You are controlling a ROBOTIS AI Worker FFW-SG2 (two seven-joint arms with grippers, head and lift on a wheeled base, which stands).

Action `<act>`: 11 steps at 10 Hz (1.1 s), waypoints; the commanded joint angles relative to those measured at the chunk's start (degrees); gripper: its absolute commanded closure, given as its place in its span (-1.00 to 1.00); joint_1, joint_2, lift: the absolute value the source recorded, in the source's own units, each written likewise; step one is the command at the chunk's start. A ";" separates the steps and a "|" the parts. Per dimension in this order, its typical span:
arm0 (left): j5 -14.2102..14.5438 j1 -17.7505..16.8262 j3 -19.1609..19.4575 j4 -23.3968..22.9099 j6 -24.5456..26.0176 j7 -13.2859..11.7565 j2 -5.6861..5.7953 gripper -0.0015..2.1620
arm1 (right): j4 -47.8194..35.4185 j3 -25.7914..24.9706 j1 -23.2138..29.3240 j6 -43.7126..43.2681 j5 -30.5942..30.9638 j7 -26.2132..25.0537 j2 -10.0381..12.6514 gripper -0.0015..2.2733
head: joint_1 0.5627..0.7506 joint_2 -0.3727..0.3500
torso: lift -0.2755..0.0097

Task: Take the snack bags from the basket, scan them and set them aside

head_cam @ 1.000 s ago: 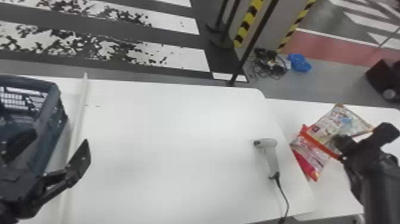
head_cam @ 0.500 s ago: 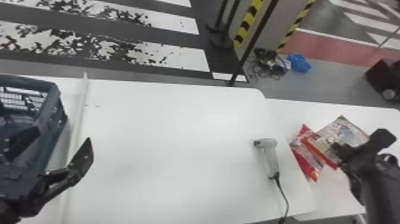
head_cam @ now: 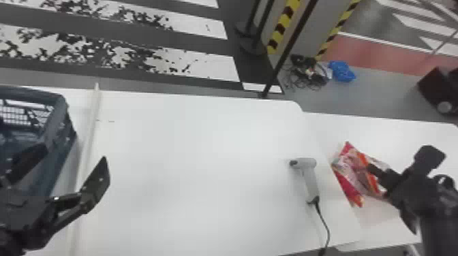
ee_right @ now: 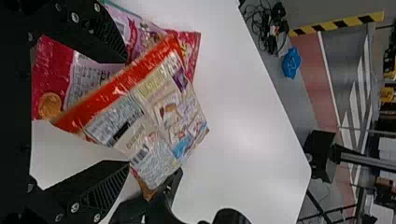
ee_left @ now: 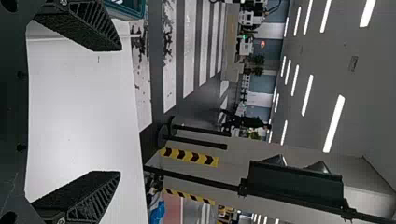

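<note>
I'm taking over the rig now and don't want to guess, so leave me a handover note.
Left gripper: open and empty, beside the basket.
Right gripper: open, over the snack bags on the right-hand table.
Things: at least two bags overlap there, an orange-edged one on top of red and pink packaging. The scanner lies on the main table, in no gripper.
Done: those bags are out of the basket and set aside; whether they were scanned, I can't tell.
Left: check the basket for more bags; I can't see all of its inside.
</note>
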 commanded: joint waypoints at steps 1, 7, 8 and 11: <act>-0.31 0.41 -0.01 -0.37 -0.04 0.04 -0.40 -0.96 | -12.97 1.31 7.25 -3.29 2.47 2.23 6.46 -0.95 | 0.41 -0.94 | 0.41; -2.07 7.61 2.54 -4.58 -2.51 0.21 -2.25 -0.96 | -41.63 21.61 26.50 -14.71 11.96 6.71 17.53 -0.95 | 0.41 -0.94 | 0.41; -1.98 8.58 3.24 -4.76 -3.91 0.30 -2.78 -0.96 | -43.21 24.60 27.82 -15.95 15.30 8.56 18.85 -0.95 | 0.41 -0.94 | 0.41; 2.59 14.12 9.13 -5.11 -7.60 0.04 -4.27 -0.96 | -45.32 29.87 34.15 -29.30 19.35 10.41 21.22 -0.94 | 0.41 -0.63 | 0.41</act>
